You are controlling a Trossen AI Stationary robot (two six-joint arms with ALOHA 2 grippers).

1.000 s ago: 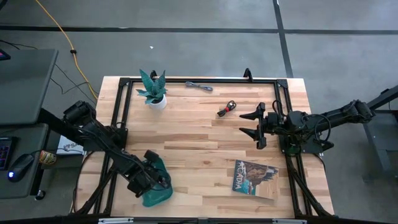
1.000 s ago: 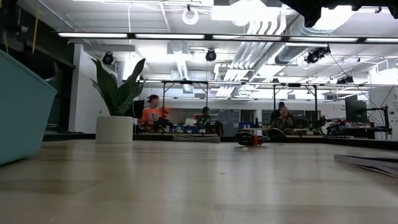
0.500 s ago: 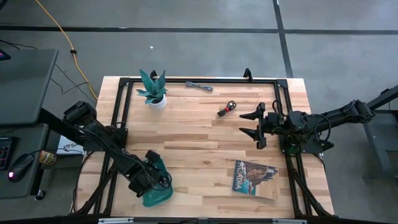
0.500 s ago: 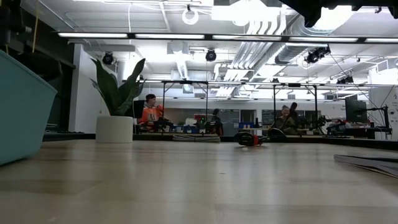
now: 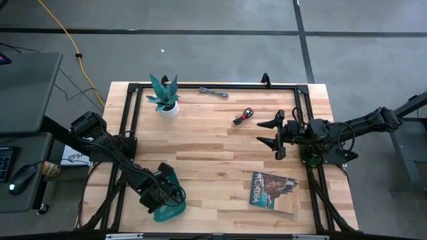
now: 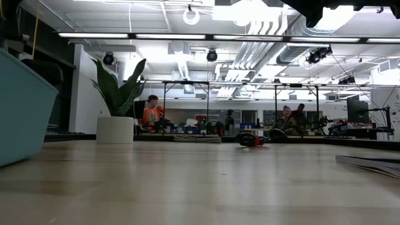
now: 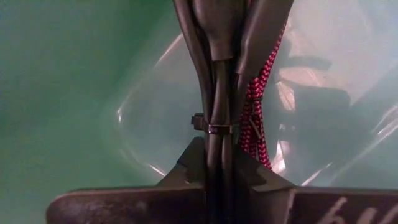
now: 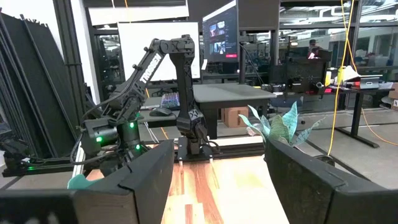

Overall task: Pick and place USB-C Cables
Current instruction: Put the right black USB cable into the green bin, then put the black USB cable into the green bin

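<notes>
My left gripper (image 5: 162,193) reaches down into the teal tray (image 5: 175,210) at the table's near-left corner and is shut on the maroon-purple USB-C cable (image 7: 254,118). The tray's green wall (image 7: 74,74) fills the left wrist view. The grey cable (image 5: 213,92) lies by the far edge. The black-and-red cable (image 5: 244,117) lies flat right of centre, and it also shows in the low view as the black-and-red cable (image 6: 250,139). My right gripper (image 5: 272,135) hovers open at the right side, near that cable but apart from it. My left gripper pinches the maroon-purple cable bundle between its two fingers (image 7: 214,74), coming from above and pointing down into the tray. Red-braided strands (image 7: 256,99) and a black strand with a tie (image 7: 214,129) run along the fingers. Whether the bundle rests on the tray floor is hidden.
A potted plant (image 5: 165,97) stands at the far left. A magazine (image 5: 273,191) lies near the right front. Black frame rails border the wooden table (image 5: 207,153), and bare wood lies across its middle. People sit in the room beyond the table.
My left arm has shifted slightly toward the table's near edge over the tray, staying shut on the cable. My right arm has kept still.
</notes>
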